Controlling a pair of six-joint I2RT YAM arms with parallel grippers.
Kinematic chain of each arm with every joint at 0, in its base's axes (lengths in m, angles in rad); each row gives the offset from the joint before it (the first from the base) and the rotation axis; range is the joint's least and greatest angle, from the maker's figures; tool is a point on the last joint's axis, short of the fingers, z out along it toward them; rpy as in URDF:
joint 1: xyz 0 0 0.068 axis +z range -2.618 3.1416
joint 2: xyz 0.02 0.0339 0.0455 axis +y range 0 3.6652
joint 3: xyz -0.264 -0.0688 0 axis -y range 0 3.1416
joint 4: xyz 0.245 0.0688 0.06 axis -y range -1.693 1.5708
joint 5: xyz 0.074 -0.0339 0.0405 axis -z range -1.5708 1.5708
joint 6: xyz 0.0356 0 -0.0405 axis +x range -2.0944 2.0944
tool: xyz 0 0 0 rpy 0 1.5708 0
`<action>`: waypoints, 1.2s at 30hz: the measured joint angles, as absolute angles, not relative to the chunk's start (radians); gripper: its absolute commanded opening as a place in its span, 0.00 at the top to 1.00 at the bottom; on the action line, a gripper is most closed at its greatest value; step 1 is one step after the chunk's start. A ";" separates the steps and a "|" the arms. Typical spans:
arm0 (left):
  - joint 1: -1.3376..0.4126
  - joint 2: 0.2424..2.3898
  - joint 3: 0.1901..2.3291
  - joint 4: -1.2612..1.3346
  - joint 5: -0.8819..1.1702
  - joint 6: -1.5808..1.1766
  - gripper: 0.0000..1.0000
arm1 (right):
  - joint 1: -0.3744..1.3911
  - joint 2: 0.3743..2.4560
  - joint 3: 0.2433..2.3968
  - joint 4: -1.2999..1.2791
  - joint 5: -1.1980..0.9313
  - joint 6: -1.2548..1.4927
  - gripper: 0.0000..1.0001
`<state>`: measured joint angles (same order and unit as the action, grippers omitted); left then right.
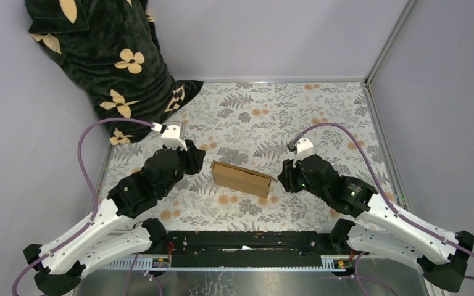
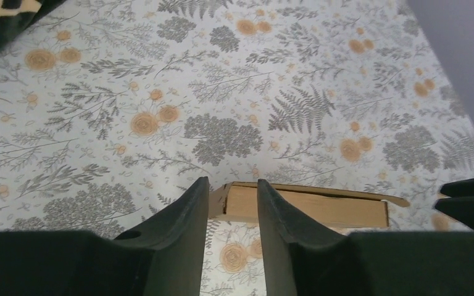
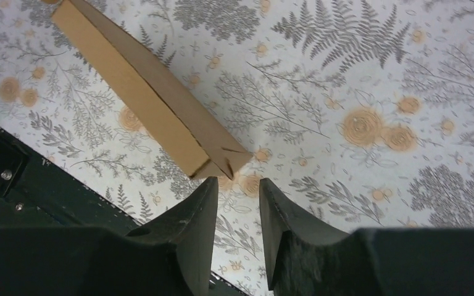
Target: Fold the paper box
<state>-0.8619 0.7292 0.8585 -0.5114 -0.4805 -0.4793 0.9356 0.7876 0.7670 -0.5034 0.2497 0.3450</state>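
The paper box [image 1: 241, 177] is a shallow brown cardboard box with its end flaps still open, lying on the floral tablecloth at mid-table. My left gripper [image 1: 196, 159] sits just off the box's left end. In the left wrist view that end [image 2: 302, 206] lies just beyond the fingertips, and the left gripper [image 2: 232, 180] stands partly open with the box's end showing in its gap. My right gripper [image 1: 284, 175] is at the box's right end. From the right wrist, the box's corner [image 3: 222, 161] lies just ahead of the left fingertip, and the right gripper [image 3: 237, 180] is partly open and holds nothing.
A dark cloth with yellow flowers [image 1: 111, 61] hangs over the back left corner of the table. A black rail [image 1: 241, 242] runs along the near edge between the arm bases. Grey walls close in the back and right side.
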 measured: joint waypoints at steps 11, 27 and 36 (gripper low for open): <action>-0.788 0.771 0.855 -0.486 -0.426 -0.467 0.21 | 1.035 0.884 0.767 -0.450 0.280 0.290 0.63; -0.739 0.842 0.825 -0.459 -0.352 -0.472 0.38 | 1.035 0.889 0.767 -0.432 0.320 0.224 0.68; -0.739 0.867 0.803 -0.437 -0.299 -0.473 0.42 | 1.035 0.889 0.767 -0.419 0.307 0.214 0.68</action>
<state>-0.7387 0.8669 0.8028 -0.4374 -0.2985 -0.4728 1.0351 0.8894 0.7670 -0.4194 0.3073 0.2138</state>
